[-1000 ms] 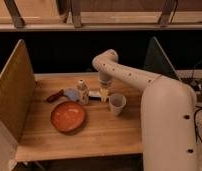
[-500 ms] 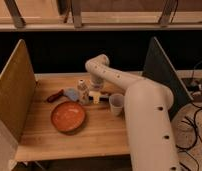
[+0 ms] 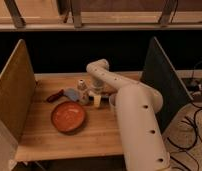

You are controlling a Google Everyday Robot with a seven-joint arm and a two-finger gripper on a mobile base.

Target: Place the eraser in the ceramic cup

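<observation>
Presently, gripper (image 3: 96,94), centre frame, fingers wide and empty over small whitish rectangular eraser (image 3: 97,101) on wooden counter (image 3: 54,142), left of white ceramic cup (image 3: 112,101); risk: descending fingers may topple the pale bottle (image 3: 81,87) just beside.

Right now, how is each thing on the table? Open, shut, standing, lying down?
Ceramic cup: mostly hidden behind the arm.
Eraser: outside the cup, under the gripper.
Gripper: open, just above the eraser.
Bottle: standing upright.
Orange plate: lying flat, nothing on it.
Blue-headed tool: lying flat.
</observation>
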